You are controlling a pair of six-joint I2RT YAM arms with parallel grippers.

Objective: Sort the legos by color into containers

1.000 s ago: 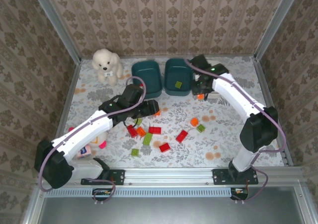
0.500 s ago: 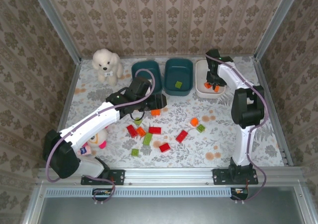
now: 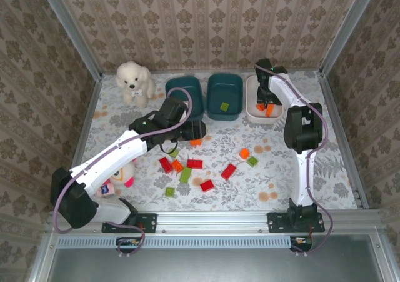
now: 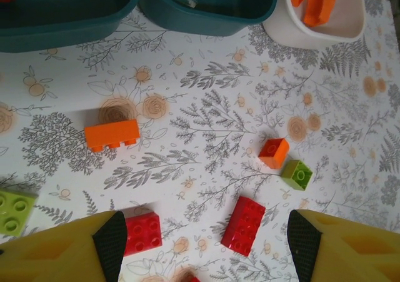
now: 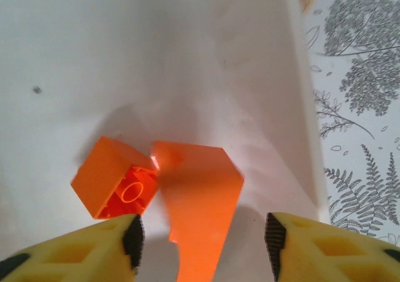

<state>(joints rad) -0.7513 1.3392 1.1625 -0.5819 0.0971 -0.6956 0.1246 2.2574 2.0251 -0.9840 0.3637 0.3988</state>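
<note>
Nearest the arm bases, on the floral-print table [image 3: 334, 169], a pink-and-yellow doll toy [image 3: 119, 181] lies beside the left arm. Just beyond it, loose legos [image 3: 195, 164] in red, orange and green are scattered across the middle of the surface, with a red brick [image 3: 229, 171], a small orange brick [image 3: 244, 152] and a small green brick [image 3: 252, 161] toward the right of the spread. Over the far left of that scatter hovers the left gripper [image 3: 190, 133], its yellow fingers [image 4: 75, 251] spread wide and grasping nothing in the wrist view, a long orange brick [image 4: 112, 134] lying on the table ahead of them. Farther back stand the three containers in a row: two teal tubs [image 3: 184, 85] side by side, the right one holding a green brick [image 3: 224, 107], and a white tub [image 3: 253, 115] at the right end. Above the white tub hangs the right gripper [image 3: 267, 104]. Its wrist view shows the fingers [image 5: 81, 251] parted, with clear space on either side of a tilted orange lego [image 5: 197, 188] that leans against a second orange cube [image 5: 112, 179] on the tub's floor, so neither is gripped. At the back left corner sits a white plush dog [image 3: 134, 80].
</note>
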